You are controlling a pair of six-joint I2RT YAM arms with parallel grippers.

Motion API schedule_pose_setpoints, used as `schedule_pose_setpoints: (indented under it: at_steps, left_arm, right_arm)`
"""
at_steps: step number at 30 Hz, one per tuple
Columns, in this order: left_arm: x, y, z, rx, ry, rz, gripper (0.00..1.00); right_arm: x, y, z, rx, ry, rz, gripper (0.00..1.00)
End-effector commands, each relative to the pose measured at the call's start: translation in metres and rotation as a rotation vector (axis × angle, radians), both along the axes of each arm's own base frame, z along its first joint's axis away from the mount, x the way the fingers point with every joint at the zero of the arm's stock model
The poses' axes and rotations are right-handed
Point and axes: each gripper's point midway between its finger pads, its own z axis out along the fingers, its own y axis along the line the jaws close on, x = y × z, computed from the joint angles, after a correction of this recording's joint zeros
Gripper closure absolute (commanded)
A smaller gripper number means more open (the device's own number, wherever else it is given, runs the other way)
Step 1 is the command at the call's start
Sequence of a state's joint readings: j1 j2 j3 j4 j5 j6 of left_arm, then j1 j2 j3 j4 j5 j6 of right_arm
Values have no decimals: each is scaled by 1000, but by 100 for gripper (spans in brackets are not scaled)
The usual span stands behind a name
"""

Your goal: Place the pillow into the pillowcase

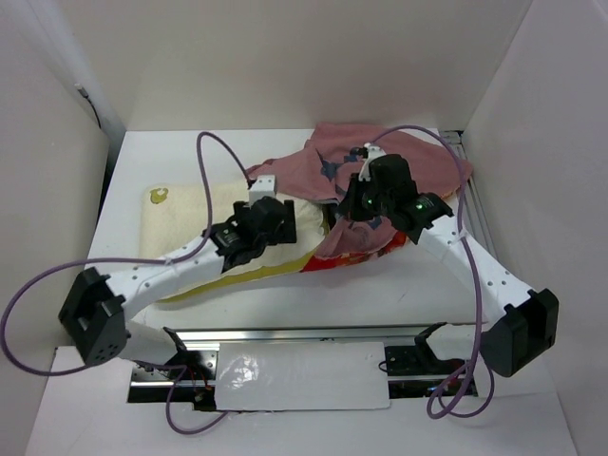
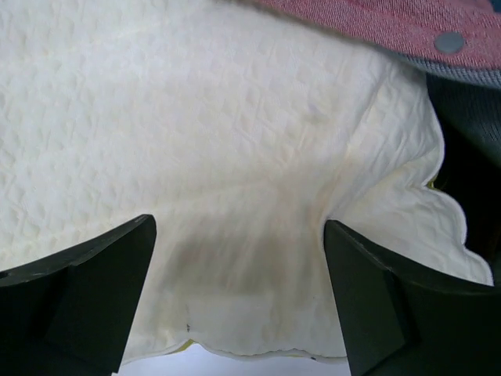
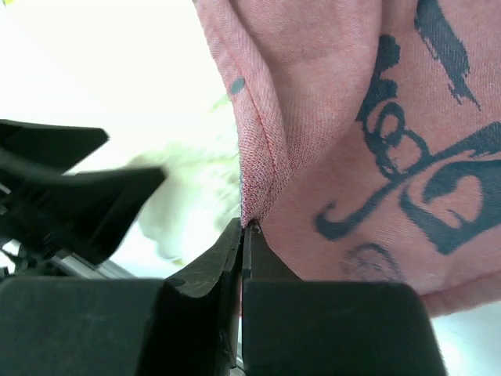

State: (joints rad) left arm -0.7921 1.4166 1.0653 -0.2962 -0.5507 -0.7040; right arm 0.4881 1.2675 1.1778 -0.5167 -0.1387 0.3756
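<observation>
Pillow lies flat across the middle and 9 o'clock side of the table. Its 3 o'clock end reaches the mouth of the pillowcase, which is heaped toward 1 o'clock with its dull pink reverse uppermost. Both wrists cover the junction, so I cannot tell how far that end is inside, but most of the cushion is plainly outside.

The right gripper has its fingers pressed together on the stitched hem of the case, pinching a fold of cloth. This seems meant to keep the mouth raised so the cushion can slide under.

The left gripper hangs over the pillow's corner nearest the case. Its fingers are spread wide, with nothing between them but the quilted surface below, where the cloth creases toward the gap. That stance reads as readiness to take a grip and push the pillow toward 3 o'clock. Insertion looks barely begun
</observation>
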Motion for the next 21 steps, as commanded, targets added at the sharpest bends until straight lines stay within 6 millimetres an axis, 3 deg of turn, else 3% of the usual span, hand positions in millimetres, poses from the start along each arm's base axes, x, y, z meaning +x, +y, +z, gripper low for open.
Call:
schedule_pose_setpoints:
  at_steps: [1,5,10,18,21]
  left_arm:
    - [-26,16,-28,135,48,-141,0]
    - [-38,22,-47,232,72,-246,0]
    - [-55,32,-58,200,116,-268,0]
    - [-56,88,-6,17,34,41,0]
    - [-68,74,-5,-22,28,-94,0]
  right_arm:
    - [7,12,-1,26,-34,57,100]
    - [6,16,-6,-1,-39,79,100]
    - [8,7,-12,-48,-40,53,100]
    - [5,14,-18,-74,-22,86,100]
    - [2,21,-17,-76,-36,112,100]
